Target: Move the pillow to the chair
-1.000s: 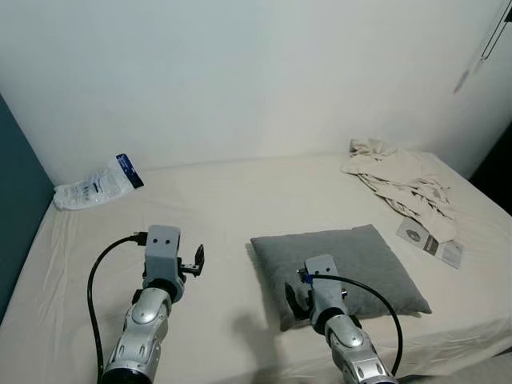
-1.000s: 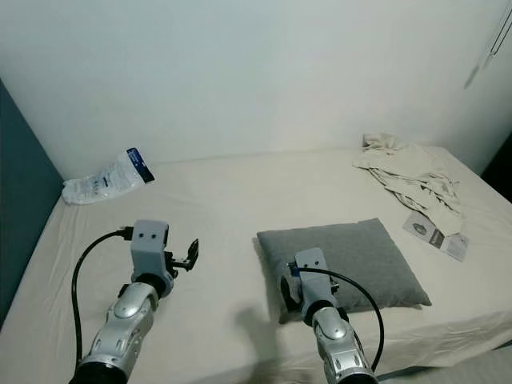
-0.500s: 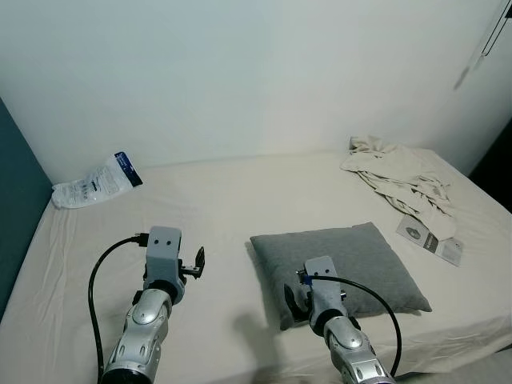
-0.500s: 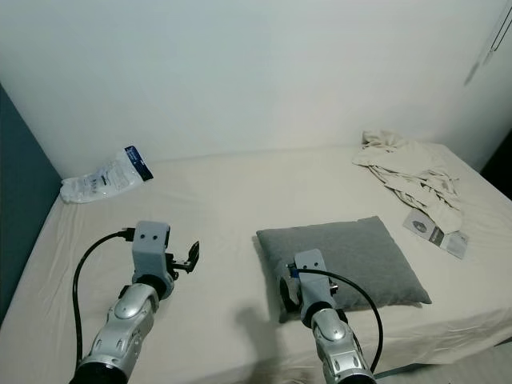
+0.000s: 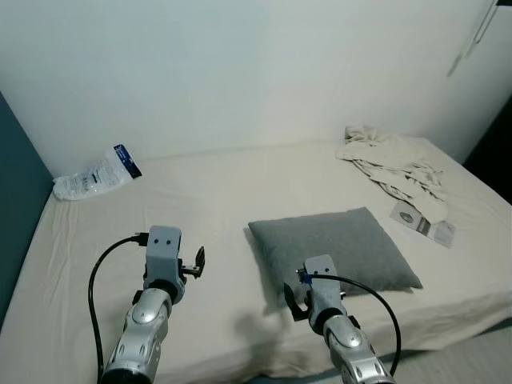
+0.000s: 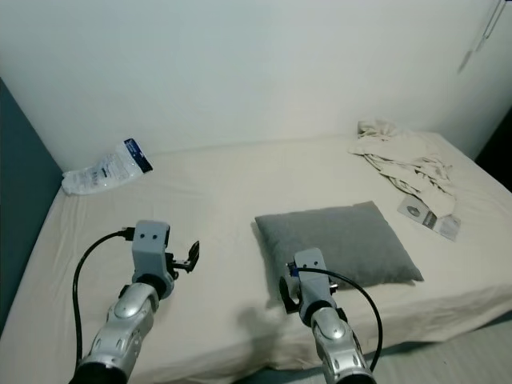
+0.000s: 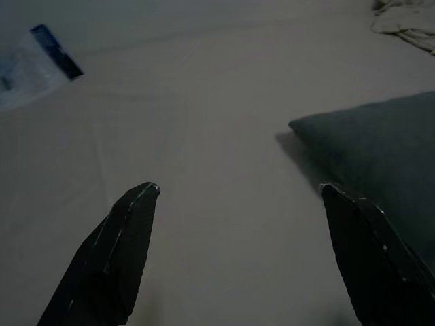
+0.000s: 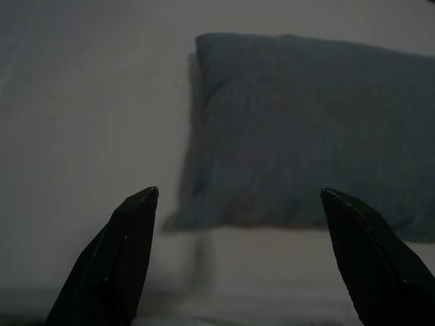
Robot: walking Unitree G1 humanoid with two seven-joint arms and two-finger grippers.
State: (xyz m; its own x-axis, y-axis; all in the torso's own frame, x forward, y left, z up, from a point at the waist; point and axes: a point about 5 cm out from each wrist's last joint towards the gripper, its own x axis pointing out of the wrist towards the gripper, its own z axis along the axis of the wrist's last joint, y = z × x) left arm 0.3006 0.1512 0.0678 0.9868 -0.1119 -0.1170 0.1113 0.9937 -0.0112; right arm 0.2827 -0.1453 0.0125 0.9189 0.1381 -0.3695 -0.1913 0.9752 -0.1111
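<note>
A grey pillow (image 5: 332,250) lies flat on the cream bed (image 5: 224,200), near its front edge. My right gripper (image 5: 292,300) hovers just short of the pillow's near left corner, open, with nothing between its fingers. In the right wrist view the pillow (image 8: 306,129) lies ahead between the spread fingertips (image 8: 139,207). My left gripper (image 5: 198,262) is held over bare sheet to the left of the pillow, open and empty. The left wrist view has the pillow's edge (image 7: 380,156) beside one finger.
A clear plastic bag (image 5: 92,174) lies at the bed's back left by the teal wall (image 5: 12,208). Crumpled beige cloth (image 5: 388,160) and a booklet (image 5: 422,222) lie at the back right. The bed's front edge and the floor (image 5: 480,360) are at the lower right.
The whole picture has shifted: the camera drew back, so the pillow sits higher and more of the bed's front edge is in sight. My right gripper is now short of the pillow's corner, not over it.
</note>
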